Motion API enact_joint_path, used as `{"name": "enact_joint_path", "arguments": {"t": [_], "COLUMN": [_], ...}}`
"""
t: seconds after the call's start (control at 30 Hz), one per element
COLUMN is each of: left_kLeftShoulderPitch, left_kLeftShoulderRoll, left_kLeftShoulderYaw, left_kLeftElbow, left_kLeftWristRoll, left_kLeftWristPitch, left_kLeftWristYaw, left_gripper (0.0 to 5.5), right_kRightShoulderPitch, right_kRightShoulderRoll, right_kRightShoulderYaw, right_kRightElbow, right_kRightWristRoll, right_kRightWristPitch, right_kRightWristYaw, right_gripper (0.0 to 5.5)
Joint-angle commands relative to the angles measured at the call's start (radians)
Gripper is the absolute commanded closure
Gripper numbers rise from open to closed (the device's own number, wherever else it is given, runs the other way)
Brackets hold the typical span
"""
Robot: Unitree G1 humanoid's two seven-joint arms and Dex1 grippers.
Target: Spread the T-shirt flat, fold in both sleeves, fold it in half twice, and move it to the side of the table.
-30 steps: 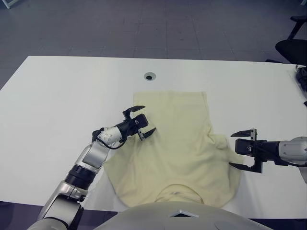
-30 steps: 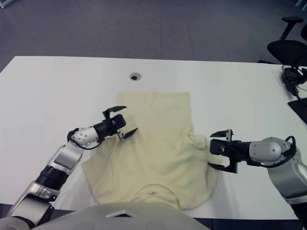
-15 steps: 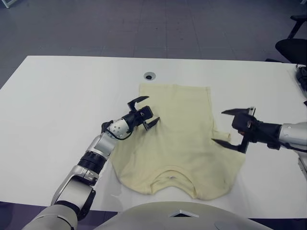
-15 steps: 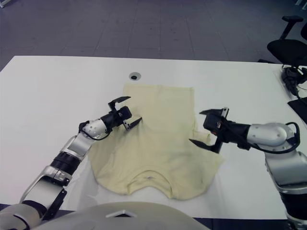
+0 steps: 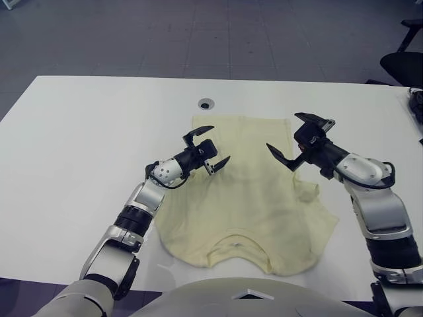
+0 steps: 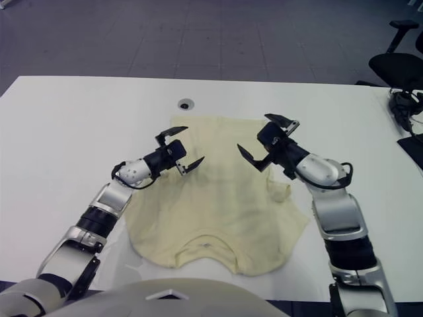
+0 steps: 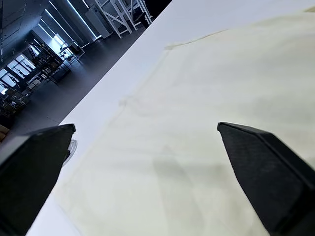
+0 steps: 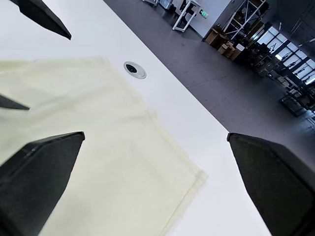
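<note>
A pale yellow T-shirt [image 5: 244,198] lies on the white table [image 5: 92,132], hem toward the far side and collar [image 5: 239,239] toward the near edge. Its sleeves are spread out to the sides, with a crumpled fold [image 5: 309,191] on the right side. My left gripper [image 5: 211,146] hovers open over the shirt's left part, nothing between its fingers. My right gripper [image 5: 296,137] hovers open above the shirt's upper right part, also holding nothing. In the left wrist view the T-shirt [image 7: 206,123] spreads below the open fingers [image 7: 266,172]. In the right wrist view the T-shirt's hem corner [image 8: 197,177] shows.
A round cable grommet [image 5: 207,104] sits in the table just beyond the hem, grommet [image 8: 134,69]. A black office chair [image 5: 403,63] stands off the far right. Dark cables [image 6: 400,105] lie at the right table edge. Bare table extends to the left.
Both grippers have risen and moved farther over the shirt, the right one swinging in from the right edge. The shirt slid away from the near edge between the first and second moments.
</note>
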Motion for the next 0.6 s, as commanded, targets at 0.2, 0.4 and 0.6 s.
{"name": "enact_joint_path", "arguments": {"t": [0.2,0.4,0.6], "left_kLeftShoulderPitch": [0.054,0.197,0.432], "left_kLeftShoulderRoll": [0.126,0.311,0.62], "left_kLeftShoulderYaw": [0.237,0.389,0.408], "left_kLeftElbow": [-0.348,-0.382,-0.332], "left_kLeftWristRoll": [-0.215,-0.276,-0.251], "left_kLeftWristPitch": [0.131,-0.001,-0.228], "left_kLeftWristYaw": [-0.077,-0.2,-0.524], "left_gripper": [0.14,0.14,0.14], "right_kRightShoulderPitch": [0.02,-0.001,0.013], "right_kRightShoulderRoll": [0.176,0.215,0.206], "right_kRightShoulderYaw": [-0.069,-0.083,-0.1], "right_kRightElbow": [0.047,0.091,0.103], "right_kRightWristRoll": [0.002,-0.018,-0.023], "right_kRightWristPitch": [-0.092,-0.301,-0.327], "right_kRightWristYaw": [-0.201,-0.252,-0.258], "right_gripper": [0.1,0.1,0.1]}}
